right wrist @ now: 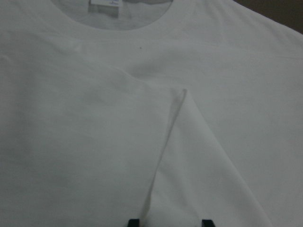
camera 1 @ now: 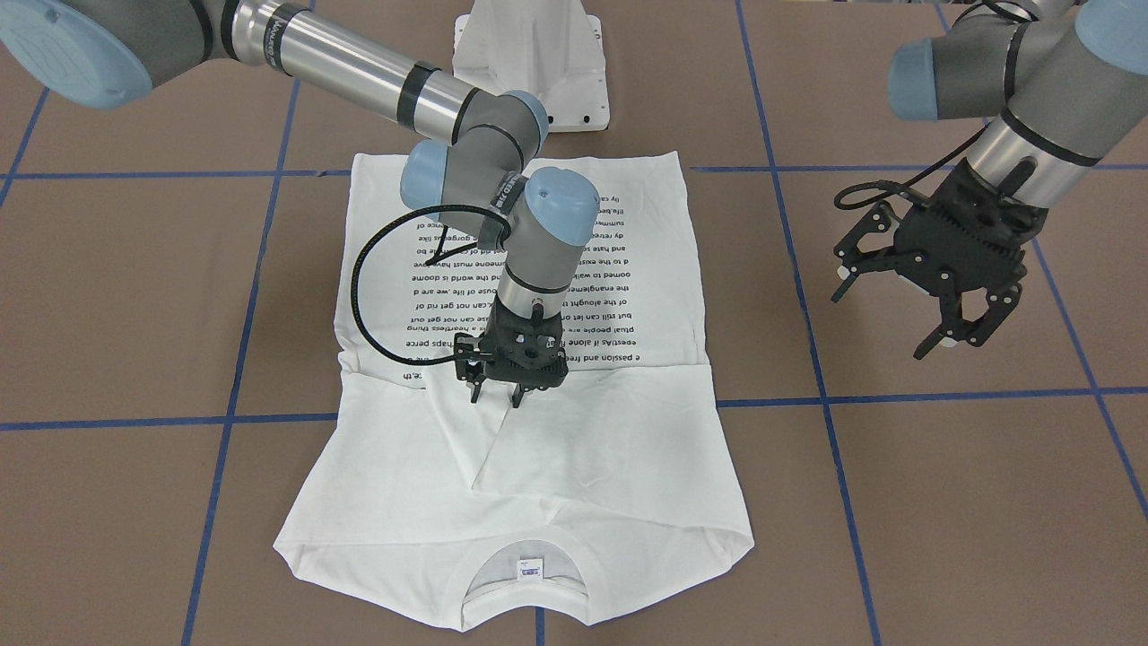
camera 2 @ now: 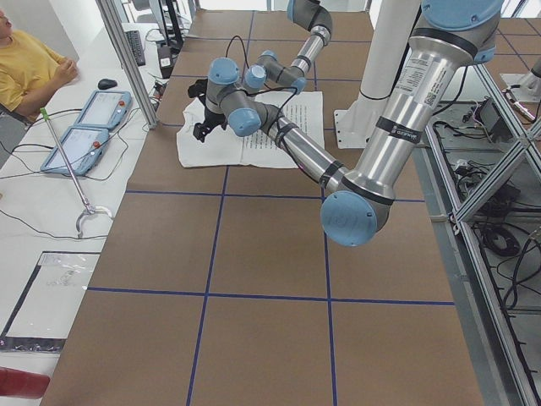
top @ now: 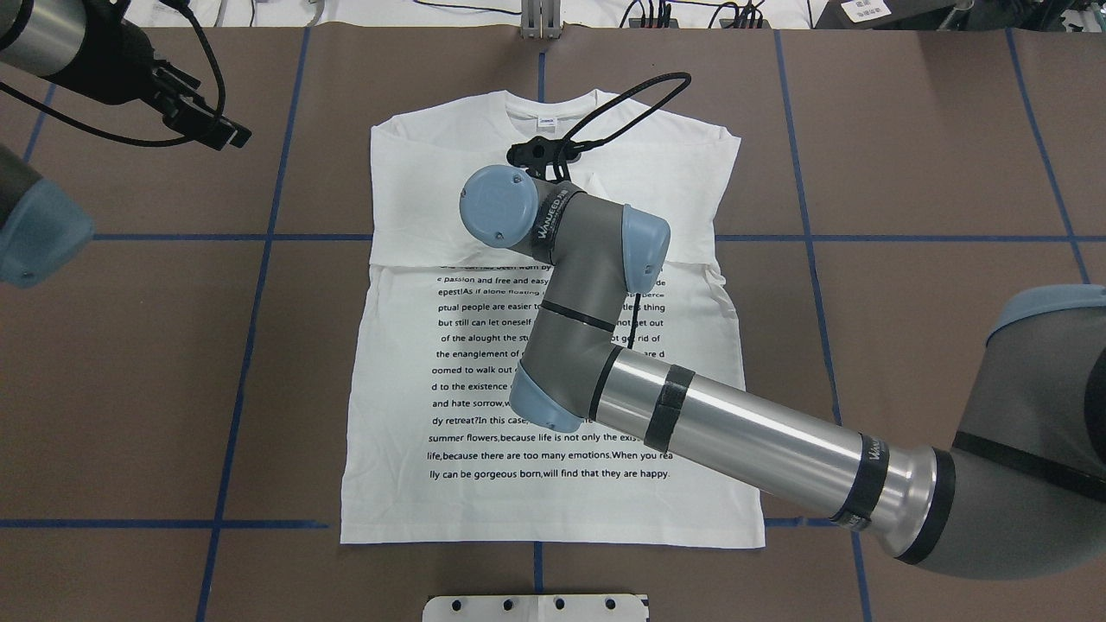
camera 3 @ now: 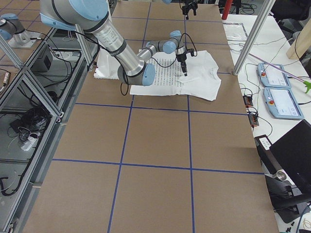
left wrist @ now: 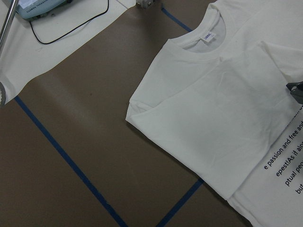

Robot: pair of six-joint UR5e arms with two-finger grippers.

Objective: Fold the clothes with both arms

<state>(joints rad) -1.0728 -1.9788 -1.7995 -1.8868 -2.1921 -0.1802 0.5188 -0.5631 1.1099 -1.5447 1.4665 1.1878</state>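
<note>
Now: white T-shirt (top: 415,199) flat mid-table on brown surface (top: 907,345) with blue tape grid (top: 216,237).
Print (top: 484,354) ends "they are happy"; right gripper (camera 1: 496,399) slightly parted over folded sleeves (camera 1: 610,431); left gripper (camera 1: 882,323) spread wide, off-shirt.

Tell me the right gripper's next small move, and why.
Probably close the right gripper on the cloth. It grips nothing yet, and its parted jaws are down at the folded sleeves of the T-shirt. The left gripper hovers open off the cloth.

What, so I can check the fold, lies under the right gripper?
The shirt, with a folded sleeve edge running below the right gripper. Layers beneath are hidden.
</note>
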